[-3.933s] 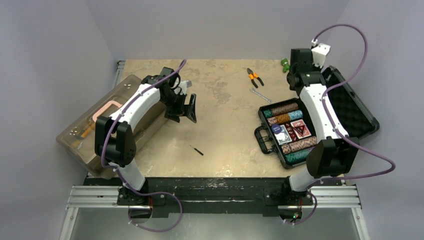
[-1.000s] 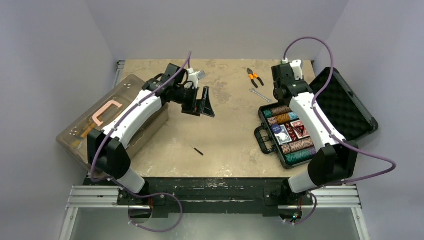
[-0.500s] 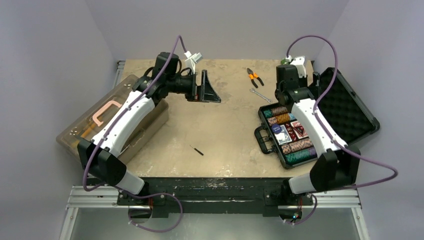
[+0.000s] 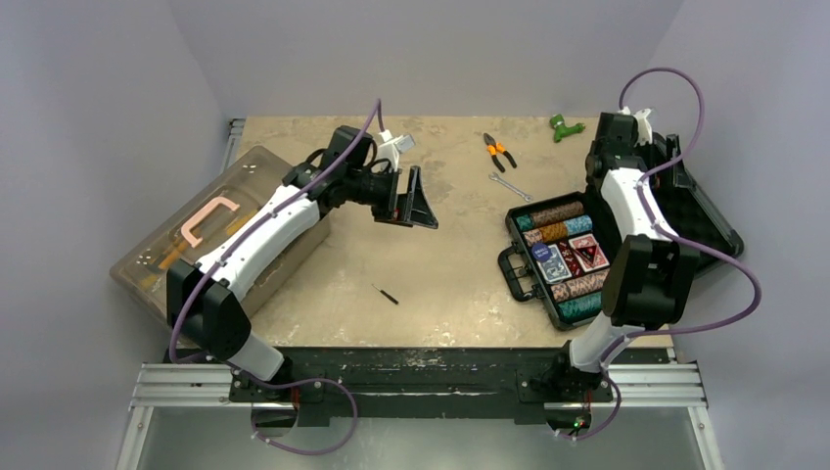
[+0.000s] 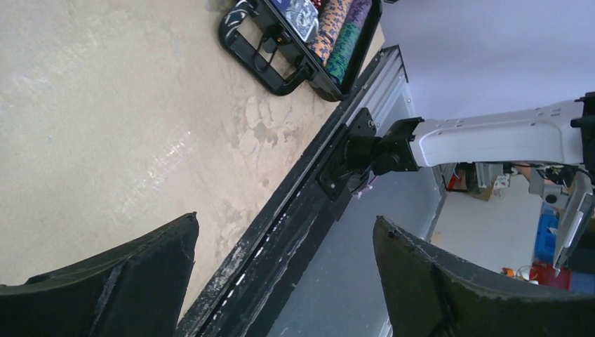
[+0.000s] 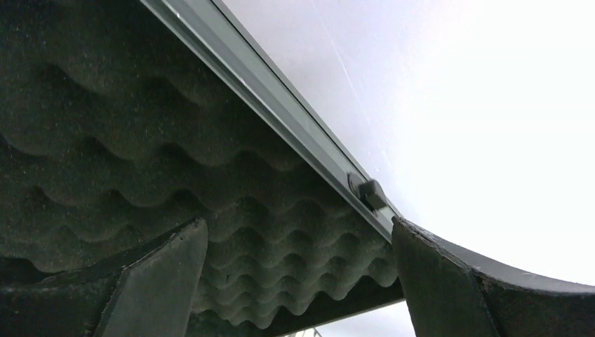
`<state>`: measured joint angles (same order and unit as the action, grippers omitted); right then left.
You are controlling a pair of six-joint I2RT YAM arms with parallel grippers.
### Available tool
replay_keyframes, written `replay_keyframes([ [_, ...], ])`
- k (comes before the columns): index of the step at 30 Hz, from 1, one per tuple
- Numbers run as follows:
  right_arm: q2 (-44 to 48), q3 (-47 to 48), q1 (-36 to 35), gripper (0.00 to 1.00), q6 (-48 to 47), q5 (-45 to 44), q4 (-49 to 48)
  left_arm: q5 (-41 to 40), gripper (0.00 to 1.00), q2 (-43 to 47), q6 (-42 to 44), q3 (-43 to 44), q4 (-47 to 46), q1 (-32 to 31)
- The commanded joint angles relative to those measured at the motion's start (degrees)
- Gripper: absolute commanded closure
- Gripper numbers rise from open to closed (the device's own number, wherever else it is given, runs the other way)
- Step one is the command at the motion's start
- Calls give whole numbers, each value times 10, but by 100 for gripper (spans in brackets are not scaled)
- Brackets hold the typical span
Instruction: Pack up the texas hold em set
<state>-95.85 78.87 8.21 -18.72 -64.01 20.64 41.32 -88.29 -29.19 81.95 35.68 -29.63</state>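
Case: black rectangular hard case [image 4: 510, 227], 3 o'clock on bench [image 4: 440, 274], lid [image 4: 703, 211] open
Done: striped chips [image 4: 554, 212], 2 card decks [image 4: 571, 258] seated
Remaining: close lid
Right tool [image 6: 298, 239]: open, beside foam lining [image 6: 140, 140]
Left tool [image 5: 284, 232]: open, empty

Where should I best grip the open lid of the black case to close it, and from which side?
Probably the lid's free edge, the metal rim beside the foam, from the outer right. It lies farthest from the tray and looks thin enough for the open right end effector.
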Motion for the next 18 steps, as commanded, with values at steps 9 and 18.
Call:
replay_keyframes([
  [9,-1,10,12,17,-112,-46,-112,8,10,21,16,0,-24,-23],
  [18,-42,34,16,36,-158,-50,-136,-6,10,32,29,1,-17,-33],
])
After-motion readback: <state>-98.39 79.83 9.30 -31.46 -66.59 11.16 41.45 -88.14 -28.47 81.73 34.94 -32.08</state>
